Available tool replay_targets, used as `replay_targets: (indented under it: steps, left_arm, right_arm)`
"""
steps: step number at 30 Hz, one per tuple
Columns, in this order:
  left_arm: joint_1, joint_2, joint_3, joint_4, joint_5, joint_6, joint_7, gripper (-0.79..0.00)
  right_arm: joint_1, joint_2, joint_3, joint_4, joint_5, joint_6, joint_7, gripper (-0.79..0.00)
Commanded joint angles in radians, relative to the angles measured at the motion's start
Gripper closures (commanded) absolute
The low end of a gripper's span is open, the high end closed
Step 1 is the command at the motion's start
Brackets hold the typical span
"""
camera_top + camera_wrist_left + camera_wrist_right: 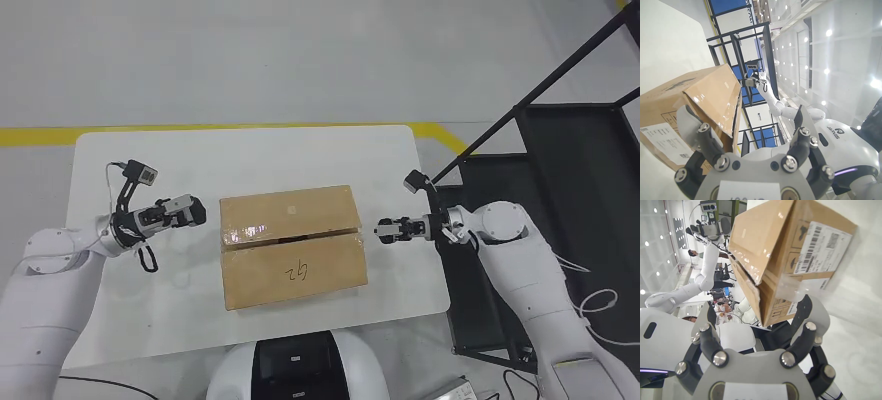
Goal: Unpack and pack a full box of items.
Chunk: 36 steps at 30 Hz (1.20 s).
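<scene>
box: the brown cardboard box [290, 250] [706, 91] [761, 237] sits near the middle of the white table [250, 150], between the two grippers.
flaps: both top flaps are folded down and meet along a seam with shiny tape; a narrow dark gap shows toward the right end, and in the wrist views the flap edges stand a little raised.
labels: a white printed label [660, 136] is on the box end facing the left arm, and another [825, 255] on the end facing the right arm.
left gripper: the left gripper [196, 211] [742, 113] hovers just beside the box's left end, not touching it, fingers spread apart with nothing in them.
right gripper: the right gripper [381, 230] [757, 303] is level with the seam, near the right end and clear of it, fingers apart and holding nothing.
surroundings: a yellow floor line [200, 128] runs beyond the table; a black metal frame [560, 170] stands to its right.
</scene>
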Motion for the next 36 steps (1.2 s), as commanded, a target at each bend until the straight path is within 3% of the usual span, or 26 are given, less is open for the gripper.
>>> replay_targets:
  steps: [1, 5, 25, 36]
  left_arm:
    - [-0.004, -0.003, 0.016, -0.003, -0.004, 0.011, -0.018, -0.785]
    - [-0.021, -0.005, 0.056, -0.022, 0.018, 0.045, -0.104, -0.785]
    - [-0.042, -0.009, 0.124, -0.004, -0.043, 0.062, -0.121, -0.785]
    - [-0.053, -0.024, 0.122, 0.029, -0.268, 0.128, -0.187, -0.785]
  right_arm:
    - [-0.023, 0.018, -0.002, -0.054, 0.022, -0.011, -0.01, -0.785]
    - [-0.027, 0.021, -0.002, -0.061, 0.027, -0.012, -0.012, -0.785]
    - [-0.021, 0.017, -0.094, -0.098, 0.037, 0.004, 0.004, -0.785]
    - [-0.013, 0.02, -0.152, -0.105, 0.121, 0.008, 0.008, -0.785]
